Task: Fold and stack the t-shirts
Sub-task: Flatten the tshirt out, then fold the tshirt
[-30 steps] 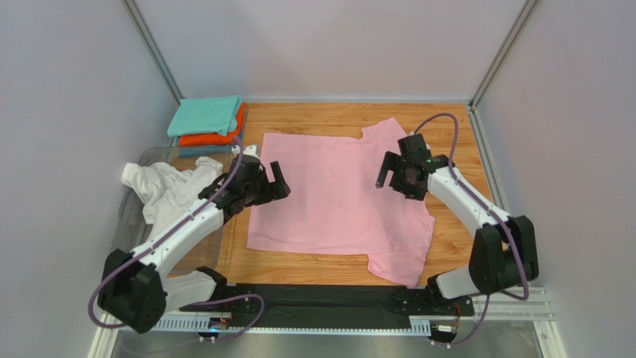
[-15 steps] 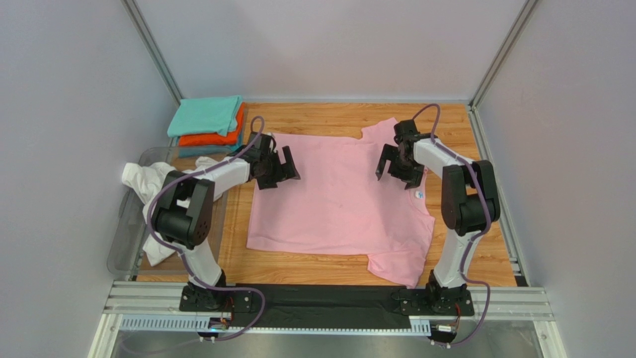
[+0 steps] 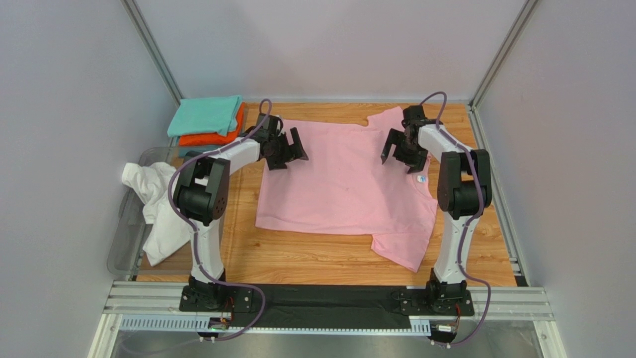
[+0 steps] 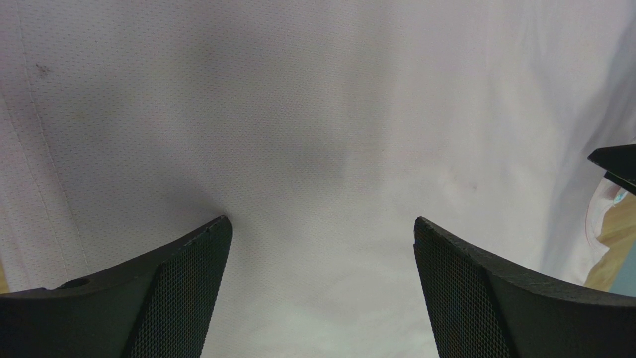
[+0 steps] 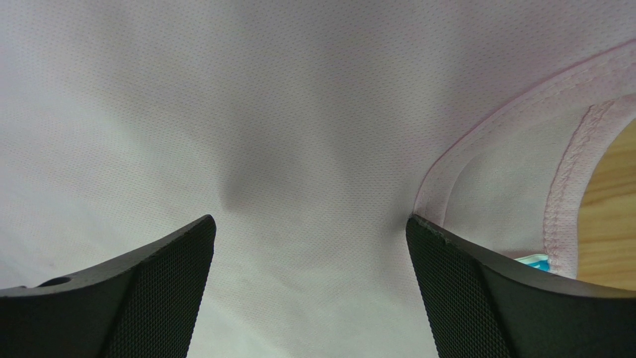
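My left pincer (image 3: 290,151) gaping, empty, over the pink t-shirt's (image 3: 343,186) ten o'clock edge, right pincer (image 3: 401,155) likewise at two o'clock, counter (image 3: 313,257) showing past its six o'clock hem

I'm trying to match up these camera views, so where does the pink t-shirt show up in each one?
Top external: the pink t-shirt lies spread flat in the middle of the table.
Left wrist: it fills nearly the whole frame.
Right wrist: it fills most of the frame, with the table showing at the right edge.
Shared landmark: its collar, on the shirt's right side from above and at the right edge in both wrist views.
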`<state>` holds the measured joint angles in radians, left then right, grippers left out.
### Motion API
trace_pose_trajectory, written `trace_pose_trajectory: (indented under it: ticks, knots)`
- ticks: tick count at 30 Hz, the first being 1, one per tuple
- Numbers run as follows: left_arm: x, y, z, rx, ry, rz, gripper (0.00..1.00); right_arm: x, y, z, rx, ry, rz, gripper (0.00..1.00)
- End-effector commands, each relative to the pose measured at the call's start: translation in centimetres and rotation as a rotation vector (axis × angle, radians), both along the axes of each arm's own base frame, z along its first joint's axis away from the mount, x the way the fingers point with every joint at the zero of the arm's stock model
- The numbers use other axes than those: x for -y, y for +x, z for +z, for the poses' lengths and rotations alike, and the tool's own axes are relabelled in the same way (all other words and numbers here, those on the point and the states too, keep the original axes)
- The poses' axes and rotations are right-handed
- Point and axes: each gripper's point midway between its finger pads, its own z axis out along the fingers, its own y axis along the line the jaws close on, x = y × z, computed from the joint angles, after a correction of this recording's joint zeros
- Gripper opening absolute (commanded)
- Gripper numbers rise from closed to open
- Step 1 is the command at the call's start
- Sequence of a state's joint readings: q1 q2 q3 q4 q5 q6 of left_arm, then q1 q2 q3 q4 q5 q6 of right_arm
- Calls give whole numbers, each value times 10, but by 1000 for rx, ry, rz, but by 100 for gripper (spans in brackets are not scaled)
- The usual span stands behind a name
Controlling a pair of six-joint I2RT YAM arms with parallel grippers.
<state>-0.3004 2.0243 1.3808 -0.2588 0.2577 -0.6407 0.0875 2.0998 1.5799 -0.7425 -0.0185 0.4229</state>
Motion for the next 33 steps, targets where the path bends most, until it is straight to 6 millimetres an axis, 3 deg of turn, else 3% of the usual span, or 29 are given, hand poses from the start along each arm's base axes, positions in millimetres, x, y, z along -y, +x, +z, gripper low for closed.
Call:
trace_pose_trajectory:
  ticks: [1, 7, 10, 13, 14, 15, 16, 17, 18, 19, 20, 21, 22, 23, 24, 25, 26, 27, 28, 30, 31, 33]
  knots:
    - [-5, 4, -16, -51, 36, -7, 98, -1, 13, -23, -26, 30, 23, 100]
    - [-9, 20, -21, -65, 68, 14, 99, 7, 30, -22, -6, 11, 17, 100]
    - [-6, 28, -1, -34, 56, 8, 99, 12, 33, -8, 19, -16, 19, 100]
    - [-7, 28, 35, 15, 47, 9, 99, 15, 31, 13, 55, -35, 25, 100]
    - [-7, 25, 43, 29, 47, 5, 99, 16, 32, 36, 101, -33, 23, 100]
    - [-8, 19, 51, 37, 49, 2, 99, 25, 29, 43, 110, -82, -3, 100]
    - [-10, 6, 68, 59, 48, -4, 99, 25, 19, 52, 105, -95, -8, 100]
    - [-11, -3, 74, 68, 53, -9, 99, 30, 14, 77, 151, -131, -20, 100]
    - [-11, -16, 98, 120, 63, -11, 99, 32, -5, 74, 129, -148, -38, 100]
    - [-16, -37, 85, 86, 89, -14, 99, 34, -16, 80, 138, -164, -46, 100]
    - [-17, -51, 85, 83, 100, -16, 99, 33, -27, 110, 210, -173, -61, 100]
    - [-16, -69, 102, 114, 92, -17, 99, 34, -55, 92, 158, -177, -70, 100]
    - [-22, -96, 79, 54, 114, -18, 99, 31, -69, 94, 166, -172, -78, 100]
    - [-24, -111, 75, 45, 120, -13, 99, 29, -87, 93, 169, -152, -100, 100]
    - [-25, -127, 85, 73, 110, 7, 99, 29, -117, 89, 183, -137, -110, 100]
    - [-32, -153, 61, 16, 133, 14, 99, 27, -135, 84, 189, -118, -124, 100]
    - [-35, -166, 55, 7, 134, 24, 99, 21, -148, 81, 198, -69, -140, 100]
    - [-37, -177, 61, 29, 112, 53, 99, 17, -156, 98, 291, -23, -142, 100]
    - [-45, -197, 41, -16, 129, 64, 99, 17, -181, 73, 242, -12, -135, 100]
    - [-52, -209, 42, 0, 103, 112, 99, 11, -199, 84, 317, 54, -136, 100]
    - [-58, -222, 30, -23, 109, 121, 99, 8, -211, 73, 304, 74, -129, 100]
    - [-67, -226, 33, 12, 97, 181, 98, -4, -220, 76, 349, 159, -101, 100]
